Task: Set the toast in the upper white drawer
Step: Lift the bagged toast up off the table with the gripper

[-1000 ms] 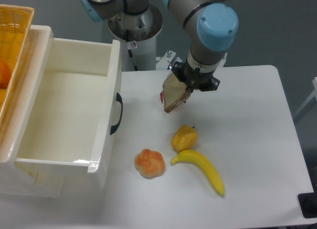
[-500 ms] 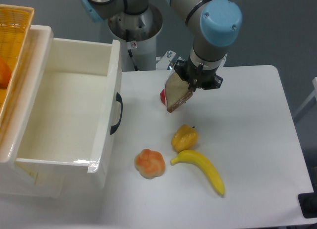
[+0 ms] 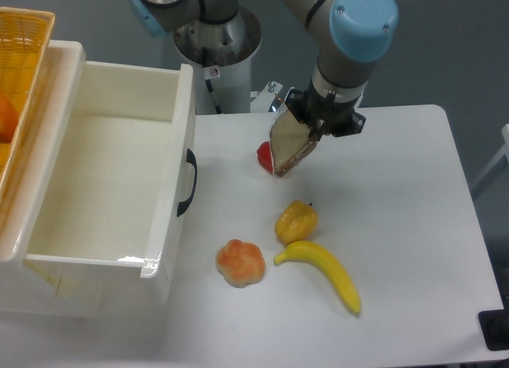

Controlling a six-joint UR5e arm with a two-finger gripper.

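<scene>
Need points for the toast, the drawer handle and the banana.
toast [image 3: 291, 149], fixed camera, middle of the wrapped slice hanging from the pincer
drawer handle [image 3: 188, 182], fixed camera, mid-curve of the black handle
banana [image 3: 326, 273], fixed camera, middle of its body

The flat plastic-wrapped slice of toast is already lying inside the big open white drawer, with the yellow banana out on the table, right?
Not quite. The fixed camera view shows the flat plastic-wrapped slice of toast hanging from the gripper above the table, well to the right of the big open white drawer, whose visible inside holds nothing. The yellow banana does lie on the table.
</scene>
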